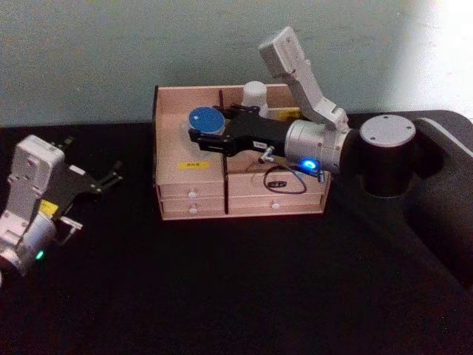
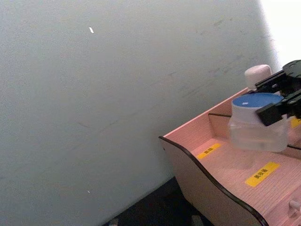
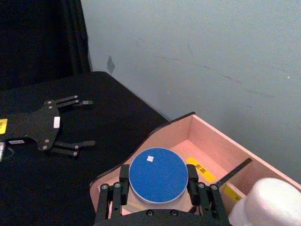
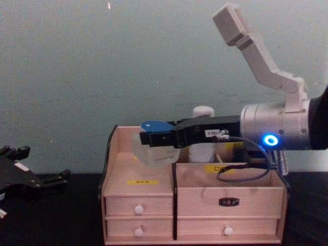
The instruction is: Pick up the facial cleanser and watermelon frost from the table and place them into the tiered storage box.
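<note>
In the head view, the jar [image 1: 205, 120] is gripped by the right pincer [image 1: 202, 127] over the box [image 1: 244, 201], the bottle [image 1: 255, 96] is already stowed just behind it, and the left pincer [image 1: 94, 157] is spread idle, well aside. In the chest view, the jar appears held off the shelf, so its lowering and release are judged left.

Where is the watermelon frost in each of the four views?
Head view: the watermelon frost, upper centre, held by the right gripper above the tiered storage box.
Left wrist view: right edge, mid-height.
Right wrist view: bottom centre.
Chest view: centre, slightly left.
Shared landmark: the facial cleanser's white cap.
The left gripper idles far left.
</note>
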You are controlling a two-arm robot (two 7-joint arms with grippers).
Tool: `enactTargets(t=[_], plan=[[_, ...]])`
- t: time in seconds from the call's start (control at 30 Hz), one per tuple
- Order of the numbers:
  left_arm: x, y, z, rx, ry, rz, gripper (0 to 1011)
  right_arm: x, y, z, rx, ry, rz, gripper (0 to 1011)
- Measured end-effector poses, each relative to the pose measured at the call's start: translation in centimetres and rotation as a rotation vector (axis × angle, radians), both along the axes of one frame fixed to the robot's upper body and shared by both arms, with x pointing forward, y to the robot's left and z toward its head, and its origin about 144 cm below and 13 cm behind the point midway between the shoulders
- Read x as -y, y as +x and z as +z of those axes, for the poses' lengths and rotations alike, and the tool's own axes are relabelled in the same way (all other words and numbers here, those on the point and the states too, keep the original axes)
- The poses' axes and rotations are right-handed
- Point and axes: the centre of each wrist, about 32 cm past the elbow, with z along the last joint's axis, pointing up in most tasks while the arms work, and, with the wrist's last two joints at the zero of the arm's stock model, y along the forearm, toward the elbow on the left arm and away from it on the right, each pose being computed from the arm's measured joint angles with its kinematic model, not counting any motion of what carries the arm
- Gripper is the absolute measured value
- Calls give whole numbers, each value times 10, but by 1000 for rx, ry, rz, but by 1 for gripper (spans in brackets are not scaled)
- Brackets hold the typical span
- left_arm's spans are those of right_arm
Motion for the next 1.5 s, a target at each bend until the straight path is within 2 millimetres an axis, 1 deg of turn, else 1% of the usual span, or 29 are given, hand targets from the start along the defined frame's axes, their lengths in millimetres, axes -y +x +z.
enactTargets(t=[0.27,0.63,0.93,1.43,1.5], plan=[[0,0,0,0,0,0,1001,-12,10,-4,-16,-8,4,718],[0,0,0,0,0,0,1001,-20,17,-11,-36,-30,-3,718],[0,0,0,0,0,0,1001,-21,19,-15,-47,-39,-4,718],[0,0,0,0,0,0,1001,-22,19,-15,-43,-43,1,718],[0,0,0,0,0,0,1001,-22,19,-15,-43,-43,1,732]])
